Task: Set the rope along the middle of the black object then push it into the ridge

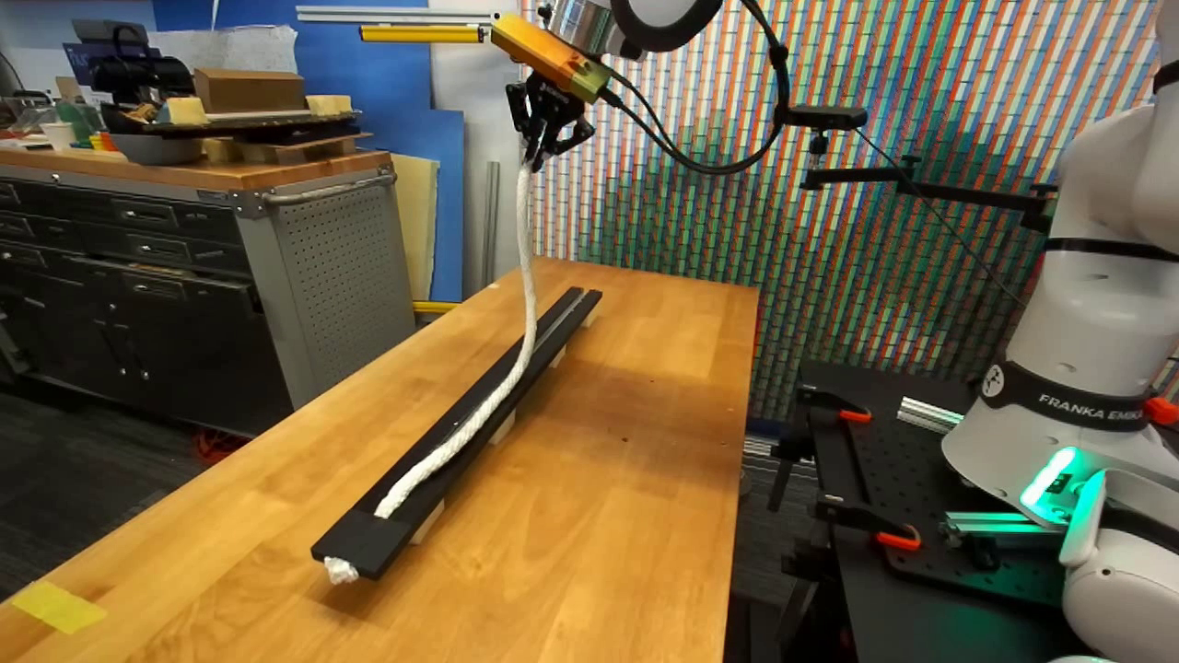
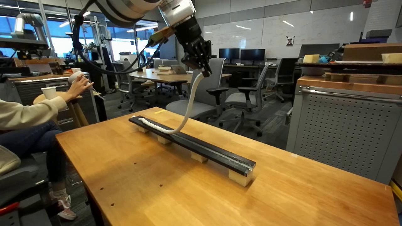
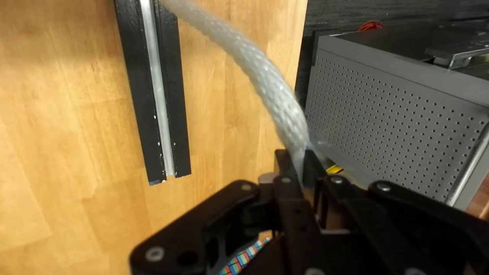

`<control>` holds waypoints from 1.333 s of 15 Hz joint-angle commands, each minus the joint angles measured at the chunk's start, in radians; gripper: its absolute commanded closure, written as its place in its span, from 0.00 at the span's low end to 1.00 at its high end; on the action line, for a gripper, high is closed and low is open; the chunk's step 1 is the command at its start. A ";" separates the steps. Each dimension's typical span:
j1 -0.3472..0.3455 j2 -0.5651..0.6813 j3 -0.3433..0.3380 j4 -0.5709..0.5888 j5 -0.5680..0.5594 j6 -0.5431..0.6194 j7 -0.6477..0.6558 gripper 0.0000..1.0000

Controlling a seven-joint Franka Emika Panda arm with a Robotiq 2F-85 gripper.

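The white rope hangs in a curve from my gripper, which is shut on its upper end high above the table. In the wrist view the rope passes up between the fingertips. Its lower part lies along the black object; how deep it sits there I cannot tell. A white tuft sticks out at that end of the bar. Over the bar's far half, the ridge shows as a bare pale channel.
Pale blocks lift the bar off the wooden table. A metal cabinet stands beside the table. Grey chairs are behind it, and a seated person holding a cup shows in an exterior view.
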 commanded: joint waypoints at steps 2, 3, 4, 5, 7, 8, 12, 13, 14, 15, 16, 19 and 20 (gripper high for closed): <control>0.013 0.059 -0.050 0.056 -0.115 0.069 0.100 0.97; 0.002 0.068 -0.048 0.062 -0.141 0.085 0.130 0.97; 0.003 0.073 -0.058 0.068 -0.158 0.095 0.155 0.97; 0.004 0.079 -0.066 0.074 -0.172 0.102 0.176 0.97; 0.009 0.087 -0.080 0.082 -0.209 0.105 0.217 0.97; 0.010 0.090 -0.087 0.086 -0.231 0.101 0.238 0.97; 0.010 0.101 -0.095 0.063 -0.277 0.090 0.278 0.97; 0.009 0.108 -0.096 0.059 -0.282 0.092 0.284 0.97; 0.008 0.117 -0.095 0.056 -0.283 0.095 0.287 0.97; 0.006 0.129 -0.092 0.054 -0.275 0.095 0.286 0.97; 0.005 0.141 -0.092 0.052 -0.269 0.094 0.285 0.97; 0.036 0.162 -0.130 0.043 -0.255 0.089 0.282 0.97; 0.044 0.167 -0.144 0.041 -0.265 0.085 0.291 0.97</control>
